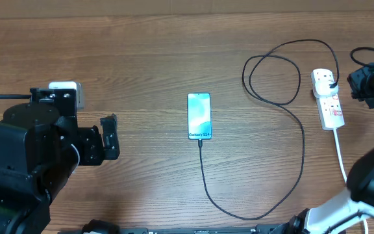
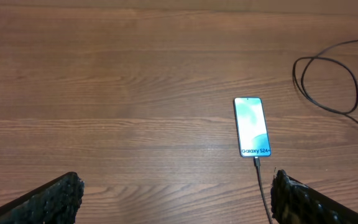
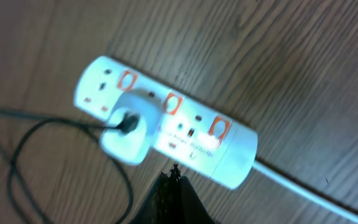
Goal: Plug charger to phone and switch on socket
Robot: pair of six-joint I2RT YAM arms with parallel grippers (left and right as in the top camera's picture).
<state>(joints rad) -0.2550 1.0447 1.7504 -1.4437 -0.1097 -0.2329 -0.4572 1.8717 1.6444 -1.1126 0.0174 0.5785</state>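
The phone [image 1: 199, 116] lies screen up mid-table and also shows in the left wrist view [image 2: 252, 126]. The black charger cable [image 1: 302, 153] runs from the phone's near end in a long loop to a white plug seated in the white socket strip [image 1: 328, 97]. In the right wrist view the socket [image 3: 166, 121] shows red switch markings, with the plug [image 3: 128, 127] in it. My right gripper [image 3: 174, 175] is shut and empty, its tip well above the table. My left gripper [image 2: 178, 196] is open and empty, left of the phone [image 1: 109, 138].
The socket's thick white cord [image 1: 340, 155] runs toward the near right edge. A small white box [image 1: 67, 91] is part of the left arm. The right arm's base [image 1: 362, 188] fills the near right corner.
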